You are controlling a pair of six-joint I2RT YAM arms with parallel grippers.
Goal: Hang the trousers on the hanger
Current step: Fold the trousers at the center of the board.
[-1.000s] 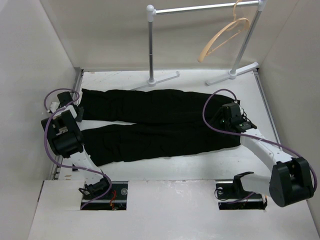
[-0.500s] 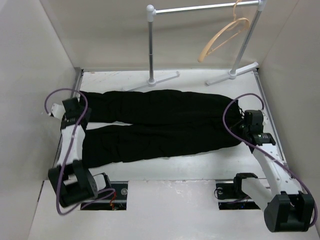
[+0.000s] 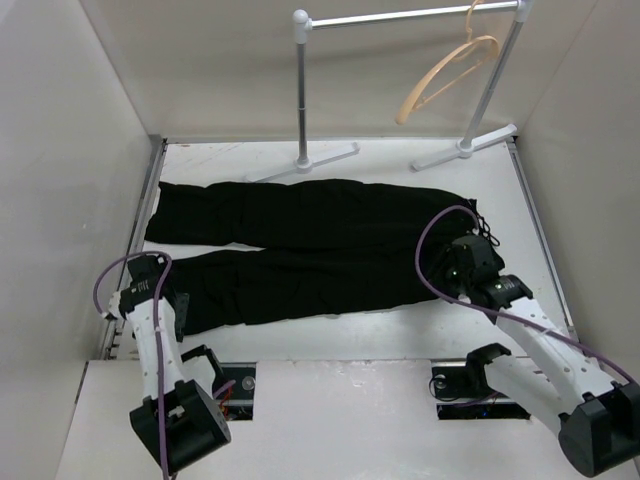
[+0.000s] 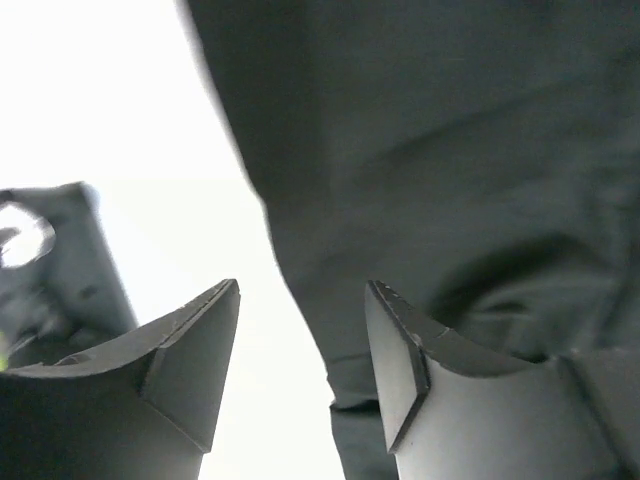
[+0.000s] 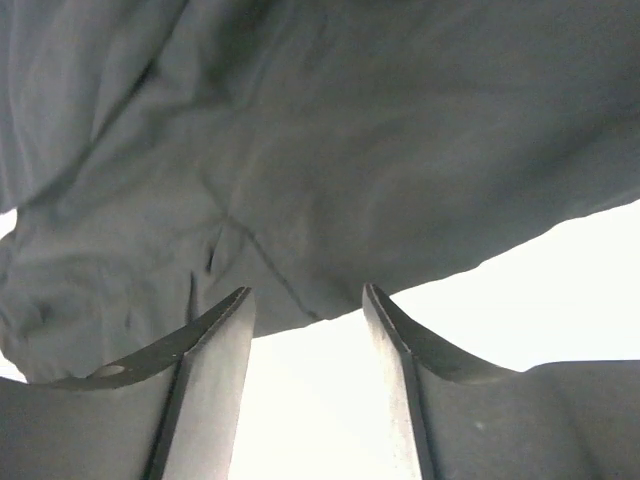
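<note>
Currently 1 trousers (image 3: 310, 250) lies flat, 1 hanger (image 3: 445, 70) hangs, 2 gape empty: left tool (image 4: 302, 292), right tool (image 5: 306, 292).

The hanger (image 3: 440, 66) loses the top of its hook past the 12 o'clock edge. The right arm (image 3: 500, 295) covers the end of the trousers (image 3: 310, 245) at 3 o'clock. Both wrist views crop the cloth, and the left one blurs it.

I've got the trousers (image 3: 310, 250) flat on the table (image 3: 400, 335), legs leftward. The rail (image 3: 410, 17) stands behind, with the hanger (image 3: 447, 72) at its right end. Left gripper (image 4: 302, 292) is at the near hem, right gripper (image 5: 306, 292) at the waist edge.
</note>
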